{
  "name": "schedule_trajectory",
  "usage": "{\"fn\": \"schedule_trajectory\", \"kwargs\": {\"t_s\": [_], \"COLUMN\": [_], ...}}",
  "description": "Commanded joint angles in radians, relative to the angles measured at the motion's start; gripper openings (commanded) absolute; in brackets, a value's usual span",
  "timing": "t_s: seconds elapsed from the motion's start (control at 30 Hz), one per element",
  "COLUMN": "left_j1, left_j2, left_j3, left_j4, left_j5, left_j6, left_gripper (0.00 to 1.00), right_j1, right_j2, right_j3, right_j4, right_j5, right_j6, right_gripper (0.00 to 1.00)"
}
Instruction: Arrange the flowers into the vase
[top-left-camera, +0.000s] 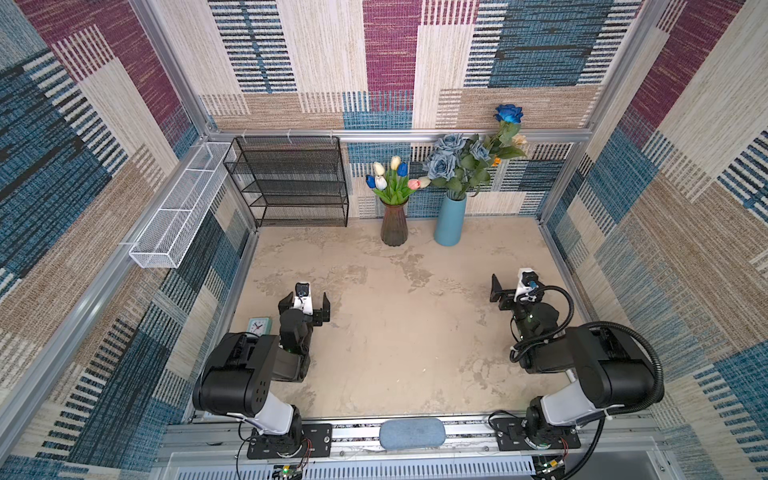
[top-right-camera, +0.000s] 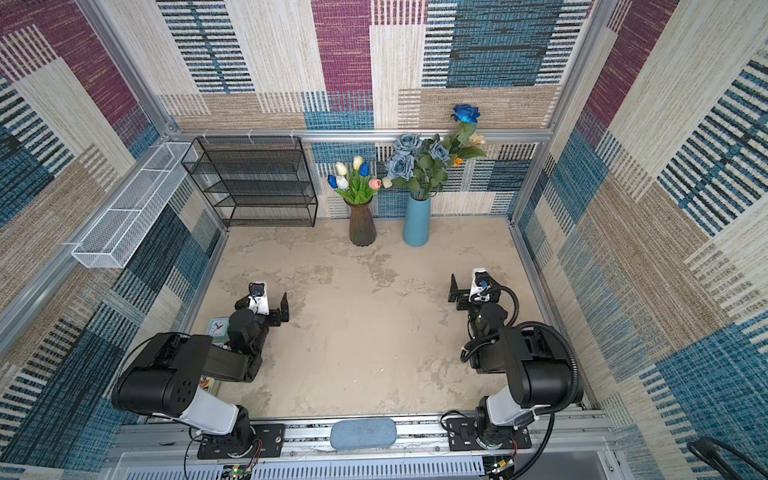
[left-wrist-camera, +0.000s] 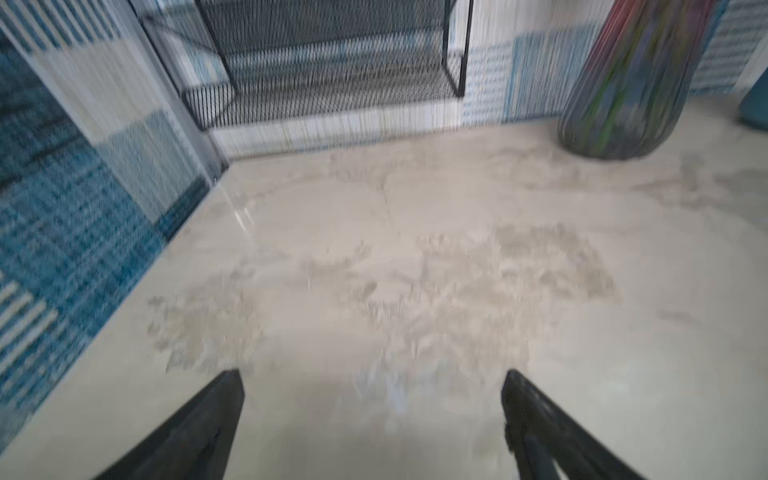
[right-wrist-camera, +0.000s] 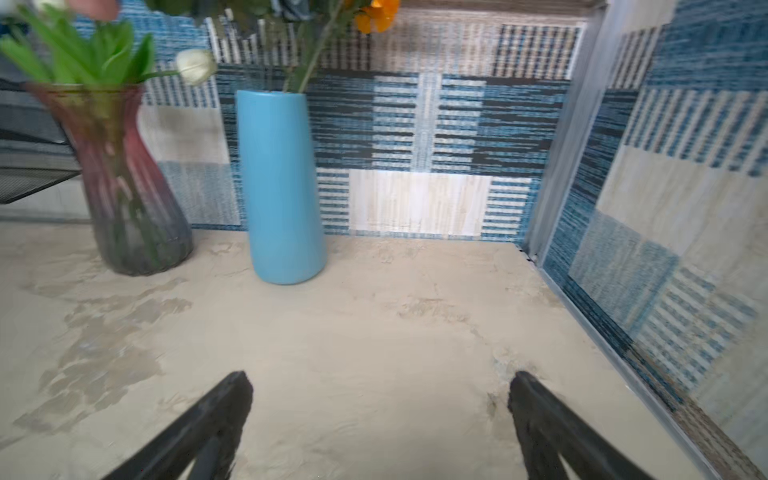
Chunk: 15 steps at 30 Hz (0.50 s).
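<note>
Blue ceramic and ribbed tinted glass stand side by side at the back wall: the blue vase (top-left-camera: 450, 222) and the glass vase (top-left-camera: 394, 227), just beside each other but, as far as we can tell, not touching. The tulips (top-left-camera: 390, 179) sit in the glass vase. The dusty-blue roses (top-left-camera: 445, 160), the bright-blue bloom (top-left-camera: 508, 113) and a small orange bloom (right-wrist-camera: 377, 16) sit in the blue vase. We see no loose stem on the table (top-left-camera: 395, 340), so we judge the arranging as nearly or fully done.

Both arms rest folded at the near side, well apart from the vases. The left gripper (left-wrist-camera: 372, 376) and the right gripper (right-wrist-camera: 380, 379) have their jaws wide apart, with only bare table between them.

What can go wrong from here comes mostly from any new touch. The blue vase is tall and narrow, and the bright-blue bloom leans far out toward the right, so the load looks top-heavy. A push high on the wall, or a pull on one stem, may tip it. If it falls to the left, it hits the glass vase. One pale tulip bud (right-wrist-camera: 194, 65) reaches over toward the blue vase, so a jaw that goes between the two can catch it and drag the whole bunch. A small clock (top-left-camera: 259, 325) stands just beside the left arm, and a wide swing may sweep it.
</note>
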Motion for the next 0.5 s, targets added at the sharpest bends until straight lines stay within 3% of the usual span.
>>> {"fn": "schedule_trajectory", "kwargs": {"t_s": [0.0, 0.1, 0.47], "left_j1": [0.044, 0.109, 0.108], "left_j2": [0.004, 0.01, 0.011], "left_j3": [0.123, 0.168, 0.171], "left_j4": [-0.275, -0.353, -0.358], "left_j5": [0.062, 0.166, 0.164], "left_j6": [-0.035, -0.08, -0.082], "left_gripper": [1.0, 1.0, 1.0], "right_j1": [-0.003, -0.003, -0.003], "right_j2": [-0.001, -0.001, 0.001], "right_j3": [0.006, 0.006, 0.011], "right_j4": [-0.05, -0.05, -0.057], "right_j5": [-0.039, -0.041, -0.057], "right_j6": [0.042, 0.039, 0.036], "right_gripper": [1.0, 1.0, 1.0]}}
